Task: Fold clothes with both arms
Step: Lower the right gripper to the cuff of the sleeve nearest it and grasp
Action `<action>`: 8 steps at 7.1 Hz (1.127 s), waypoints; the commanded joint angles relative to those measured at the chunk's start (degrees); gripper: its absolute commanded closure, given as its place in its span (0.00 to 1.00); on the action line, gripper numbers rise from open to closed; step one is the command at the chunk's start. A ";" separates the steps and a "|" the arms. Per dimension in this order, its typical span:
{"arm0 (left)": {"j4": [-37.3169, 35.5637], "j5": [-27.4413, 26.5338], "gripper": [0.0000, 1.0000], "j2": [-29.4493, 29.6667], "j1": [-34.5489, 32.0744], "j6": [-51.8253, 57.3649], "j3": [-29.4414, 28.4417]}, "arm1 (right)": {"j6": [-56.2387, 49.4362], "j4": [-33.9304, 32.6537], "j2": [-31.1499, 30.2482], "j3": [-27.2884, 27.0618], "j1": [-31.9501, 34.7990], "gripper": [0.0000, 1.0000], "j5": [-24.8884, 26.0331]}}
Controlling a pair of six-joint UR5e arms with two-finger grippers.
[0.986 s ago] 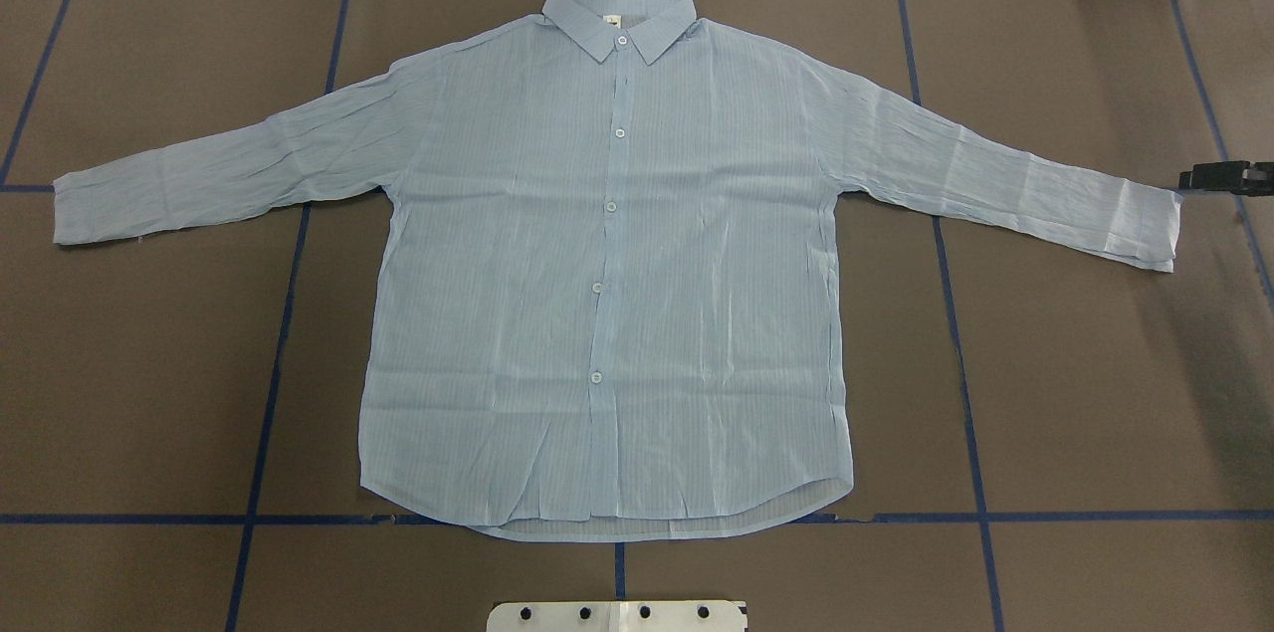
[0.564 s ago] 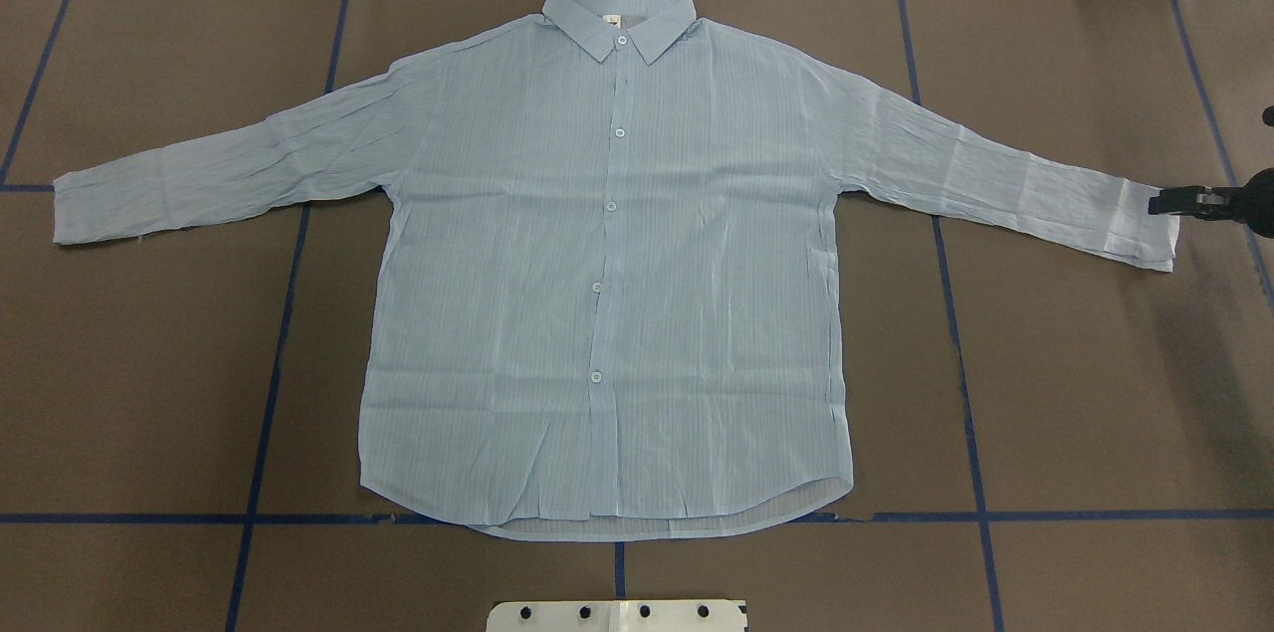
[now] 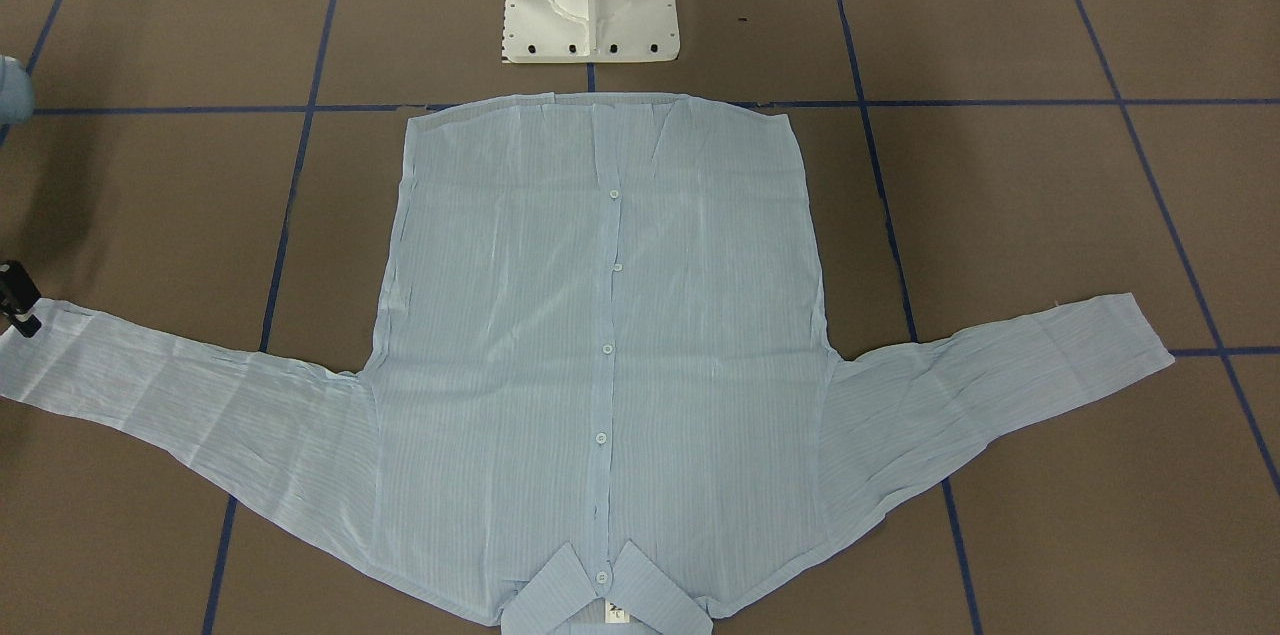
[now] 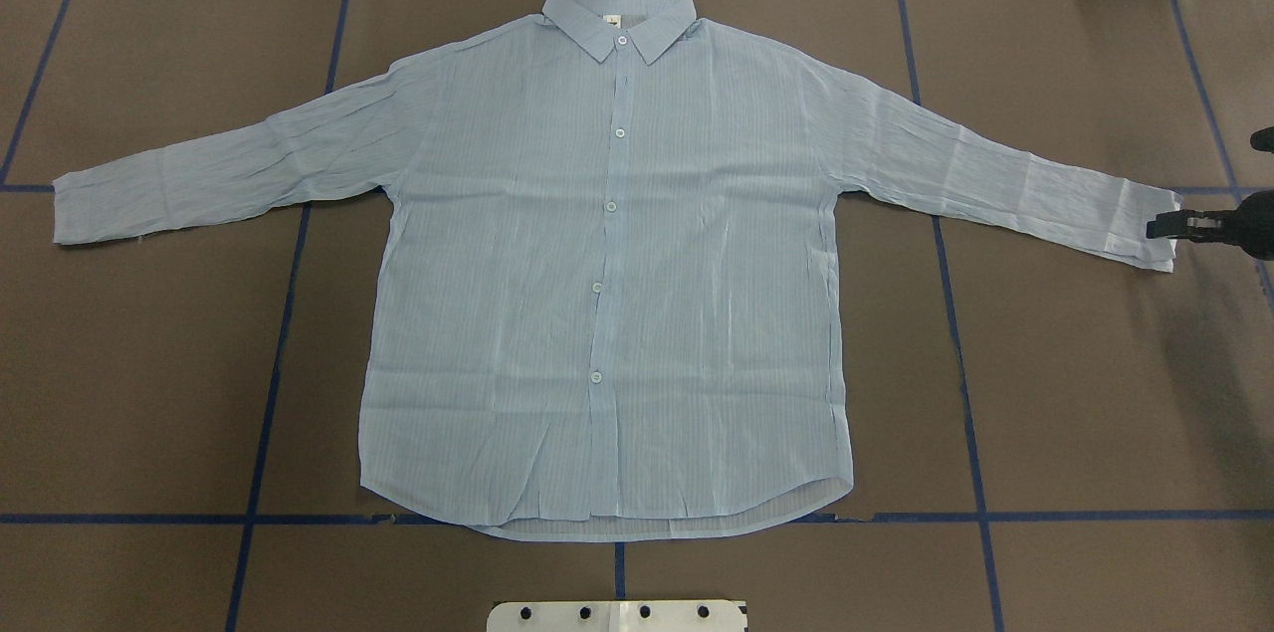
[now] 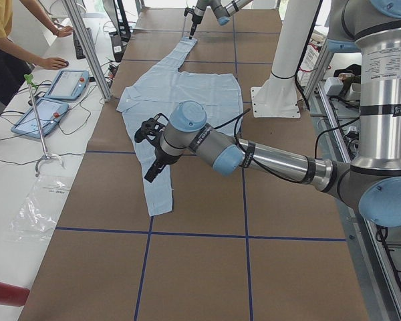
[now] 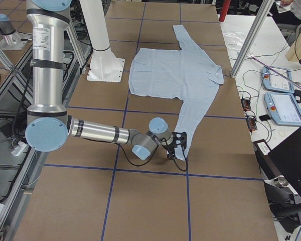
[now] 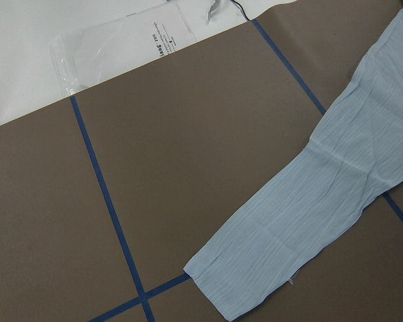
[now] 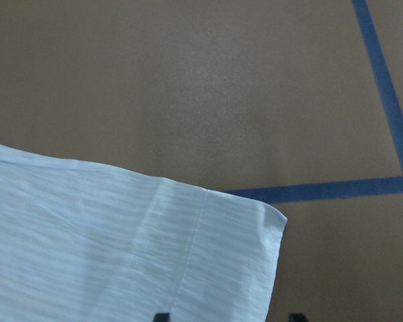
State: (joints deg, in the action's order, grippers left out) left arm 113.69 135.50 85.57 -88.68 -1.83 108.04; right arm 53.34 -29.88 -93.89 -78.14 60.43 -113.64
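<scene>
Right gripper (image 4: 1160, 227) has its jaws wide, fingertips (image 8: 162, 316) straddling the edge of one cuff (image 4: 1143, 232); your left gripper (image 5: 151, 172), seen only in the left side view, hangs near the other cuff (image 5: 160, 200), and you cannot tell its spread. You have one shirt (image 4: 607, 264), flat and buttoned, collar (image 4: 617, 20) away from the white pedestal (image 3: 590, 5). Two tablets (image 5: 67, 83) lie by a person (image 5: 0, 40).

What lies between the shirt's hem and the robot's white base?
In the overhead view, only bare brown table cover, with a blue tape line running from base to shirt hem.
</scene>
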 commanded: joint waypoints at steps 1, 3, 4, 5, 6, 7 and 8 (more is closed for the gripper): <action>0.13 0.03 0.00 -0.50 0.00 0.07 0.07 | 0.01 0.00 -0.50 0.01 -0.66 0.44 0.00; 0.13 0.03 0.00 -0.58 0.00 0.16 0.07 | 0.10 0.00 -0.68 -0.08 -0.75 0.86 0.00; 0.13 0.03 0.00 -0.58 0.00 0.16 0.07 | 0.10 0.00 -0.59 -0.26 -0.75 1.00 0.00; 0.13 0.03 0.00 -0.58 0.00 0.16 0.07 | 0.10 0.00 -0.50 -0.52 -0.75 1.00 0.08; 0.13 0.03 0.00 -0.58 0.00 0.16 0.07 | 0.10 0.00 -0.24 -0.87 -0.75 1.00 0.00; 0.13 0.03 0.00 -0.58 0.00 0.24 0.07 | 0.10 0.00 0.11 -1.05 -0.66 1.00 0.00; 0.13 0.03 0.00 -0.58 0.00 0.24 0.07 | 0.01 -0.96 0.37 -3.75 0.03 1.00 -0.44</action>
State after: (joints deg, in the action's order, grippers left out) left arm 113.82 135.53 84.99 -88.68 -1.61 108.11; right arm 53.42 -30.09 -93.88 -79.67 59.89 -113.73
